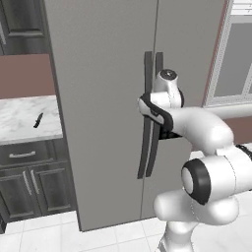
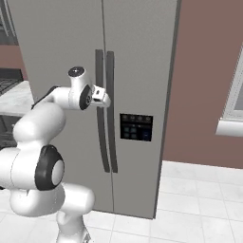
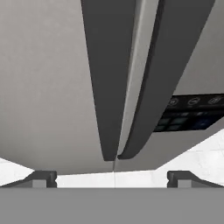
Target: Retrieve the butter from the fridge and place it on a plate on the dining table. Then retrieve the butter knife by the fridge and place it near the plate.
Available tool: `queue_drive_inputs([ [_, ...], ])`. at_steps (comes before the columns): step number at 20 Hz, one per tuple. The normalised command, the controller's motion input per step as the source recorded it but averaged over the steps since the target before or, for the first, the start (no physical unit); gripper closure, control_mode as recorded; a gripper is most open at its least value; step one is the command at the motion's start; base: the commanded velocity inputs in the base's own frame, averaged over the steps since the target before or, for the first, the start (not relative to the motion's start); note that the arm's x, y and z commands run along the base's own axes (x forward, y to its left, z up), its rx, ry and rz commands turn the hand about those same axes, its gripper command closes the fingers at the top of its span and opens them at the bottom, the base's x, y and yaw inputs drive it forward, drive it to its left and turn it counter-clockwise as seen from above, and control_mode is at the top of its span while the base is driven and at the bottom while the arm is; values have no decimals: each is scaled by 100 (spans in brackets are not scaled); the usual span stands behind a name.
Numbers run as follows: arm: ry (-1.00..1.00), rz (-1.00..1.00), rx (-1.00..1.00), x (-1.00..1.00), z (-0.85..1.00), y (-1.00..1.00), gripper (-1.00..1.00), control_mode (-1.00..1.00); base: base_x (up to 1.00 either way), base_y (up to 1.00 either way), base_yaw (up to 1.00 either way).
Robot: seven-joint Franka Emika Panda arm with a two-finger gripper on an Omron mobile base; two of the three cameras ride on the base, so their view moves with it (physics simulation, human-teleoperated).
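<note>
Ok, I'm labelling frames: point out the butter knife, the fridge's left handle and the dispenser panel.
butter knife (image 1: 38,119), left base view, mid-blade.
left handle (image 2: 99,114), right base view, mid-bar.
dispenser panel (image 2: 136,127), right base view, centre.

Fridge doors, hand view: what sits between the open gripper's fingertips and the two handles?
Nothing. In the hand view the open gripper faces the fridge with bare space before its two dark handles; the dispenser panel lies off to one side.

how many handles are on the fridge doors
2. Both are long dark vertical bars side by side at the middle seam of the fridge: the left handle on the left door, the right handle on the right door, beside the dispenser panel.
</note>
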Motion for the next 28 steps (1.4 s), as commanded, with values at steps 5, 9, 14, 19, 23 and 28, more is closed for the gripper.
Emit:
queue_drive_inputs([
  [5,0,-4,0,53,-5,2,-100,-100,0,0,0],
  [9,0,-2,0,52,-8,2,-100,-100,0,0,0],
  [14,-2,-1,0,46,-16,0,-100,-100,0,0,0],
  [19,-2,0,0,42,-26,0,-100,-100,0,0,0],
  [23,-2,0,0,41,-29,-1,-100,-100,0,0,0],
  [28,-20,0,-2,9,-50,-6,-100,-100,0,0,0],
])
